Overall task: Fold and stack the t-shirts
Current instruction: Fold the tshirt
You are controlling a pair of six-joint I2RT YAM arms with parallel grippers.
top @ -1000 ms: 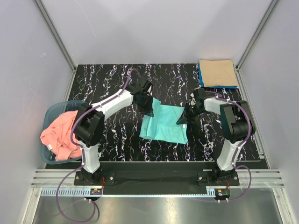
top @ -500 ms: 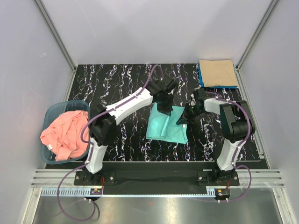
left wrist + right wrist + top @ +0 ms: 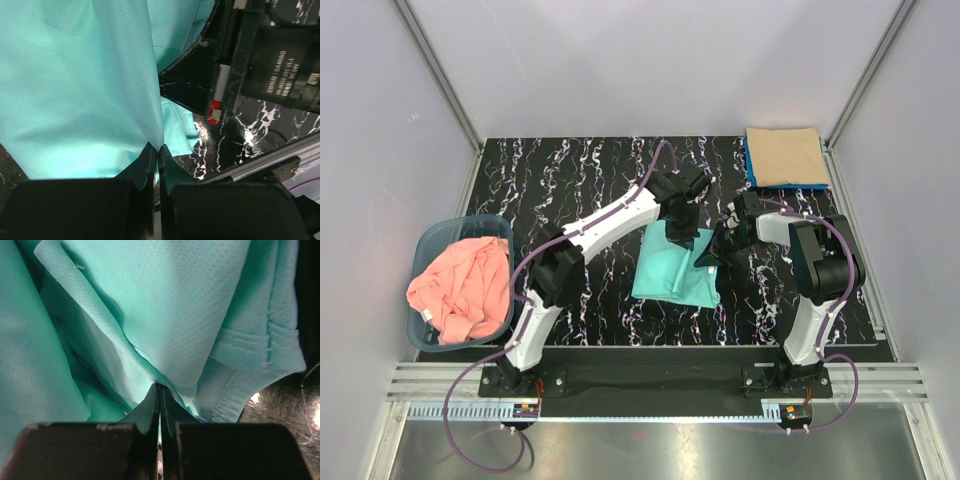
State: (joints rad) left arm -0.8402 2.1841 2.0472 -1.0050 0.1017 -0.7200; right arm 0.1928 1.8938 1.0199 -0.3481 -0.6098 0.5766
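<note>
The turquoise-green t-shirt [image 3: 672, 270] lies partly folded on the black marbled table, mid-right. My left gripper [image 3: 682, 228] is shut on its far edge, cloth pinched between the fingertips in the left wrist view [image 3: 158, 148]. My right gripper [image 3: 712, 256] is shut on the shirt's right edge, seen in the right wrist view [image 3: 160, 386]. The two grippers are close together over the shirt's upper right. The salmon pink t-shirt [image 3: 460, 288] lies crumpled in the basket. A folded tan-beige t-shirt [image 3: 785, 156] rests on a folded blue t-shirt [image 3: 751, 166] at the far right corner.
The blue-grey plastic basket [image 3: 425, 245] stands at the left edge of the table. The right arm's body [image 3: 280, 75] shows close by in the left wrist view. Grey walls and metal frame rails enclose the table [image 3: 550, 180].
My left gripper has carried the shirt's left side rightward over the rest, folding it narrower, and now sits beside the right gripper. The right gripper has barely moved.
</note>
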